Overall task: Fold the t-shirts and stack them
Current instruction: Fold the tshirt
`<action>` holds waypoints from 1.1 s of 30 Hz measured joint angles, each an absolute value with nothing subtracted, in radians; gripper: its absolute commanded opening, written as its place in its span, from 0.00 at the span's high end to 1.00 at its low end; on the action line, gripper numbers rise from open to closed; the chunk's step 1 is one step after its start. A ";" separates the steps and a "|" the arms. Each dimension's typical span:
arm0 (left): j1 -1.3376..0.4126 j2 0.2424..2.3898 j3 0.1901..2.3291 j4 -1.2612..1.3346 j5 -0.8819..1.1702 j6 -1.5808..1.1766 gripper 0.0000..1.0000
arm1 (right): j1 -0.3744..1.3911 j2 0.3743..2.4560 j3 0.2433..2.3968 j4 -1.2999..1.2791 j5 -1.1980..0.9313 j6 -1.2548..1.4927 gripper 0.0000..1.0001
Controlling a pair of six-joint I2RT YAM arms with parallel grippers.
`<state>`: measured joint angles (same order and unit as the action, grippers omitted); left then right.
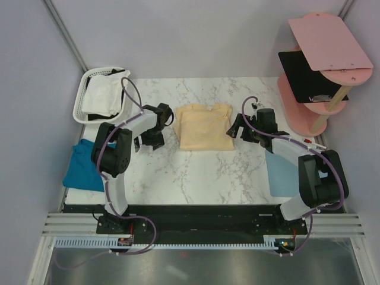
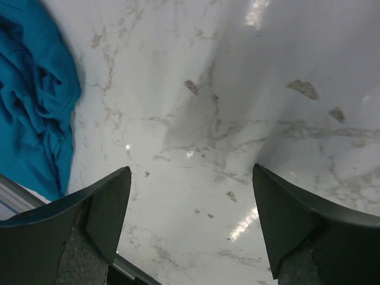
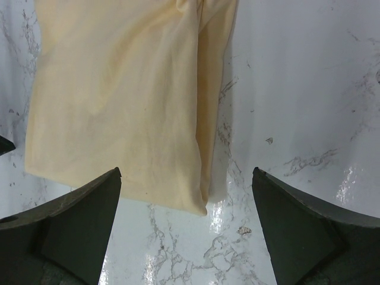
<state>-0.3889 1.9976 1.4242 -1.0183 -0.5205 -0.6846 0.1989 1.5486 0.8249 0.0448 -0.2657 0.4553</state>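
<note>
Leaving teal t-shirt crumpled well left of folded cream t-shirt as the next piece to fold, holding left gripper released and empty just left of it and right gripper released and empty just right, likely clearing the finished fold.

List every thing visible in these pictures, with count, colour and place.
yellow t-shirt: 1, pale yellow, table middle
teal t-shirt: 1, teal, table's left edge
white t-shirt: 1, white, in the basket
basket: 1, white, far left corner
mat: 1, light blue, table's right edge
shelf stand: 1, pink, far right
board: 1, black, on the stand
table: 1, white marble, centre
left tool: 1, dark, open, over bare table
right tool: 1, dark, open, beside yellow t-shirt
</note>
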 measured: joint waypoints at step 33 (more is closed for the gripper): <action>0.049 1.953 1.236 -0.974 -0.624 -0.654 0.98 | 0.198 1.589 0.808 0.051 -0.316 0.456 0.02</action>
